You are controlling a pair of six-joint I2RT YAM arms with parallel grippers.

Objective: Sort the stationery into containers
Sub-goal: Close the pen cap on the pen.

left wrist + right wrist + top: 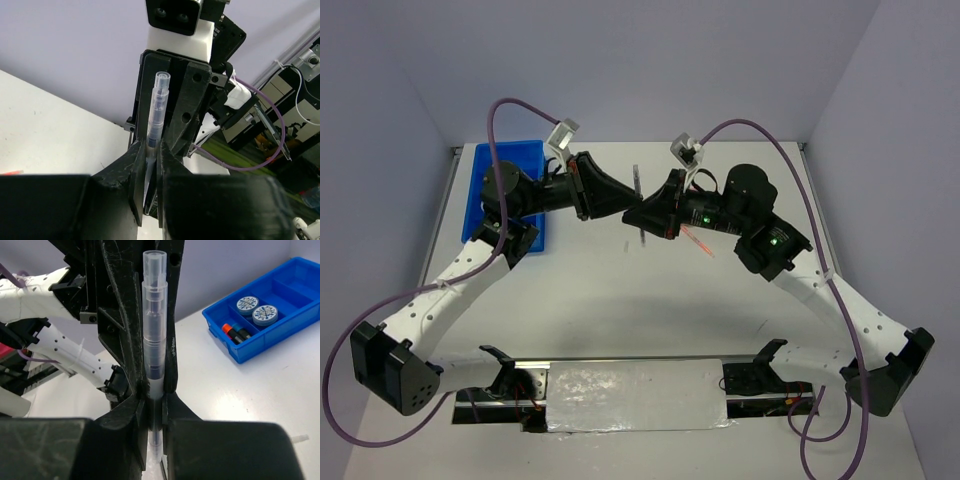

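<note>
Left gripper [151, 152] clamped on clear pen [157, 107], right gripper [155, 402] close around it

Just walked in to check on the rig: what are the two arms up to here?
It looks like a mid-air handover. The left gripper and the right gripper meet above the table, and each has its fingers around the same clear pen. The blue tray at the far left already holds two round discs and some highlighters. An orange stick lies on the table by the right arm.
</note>
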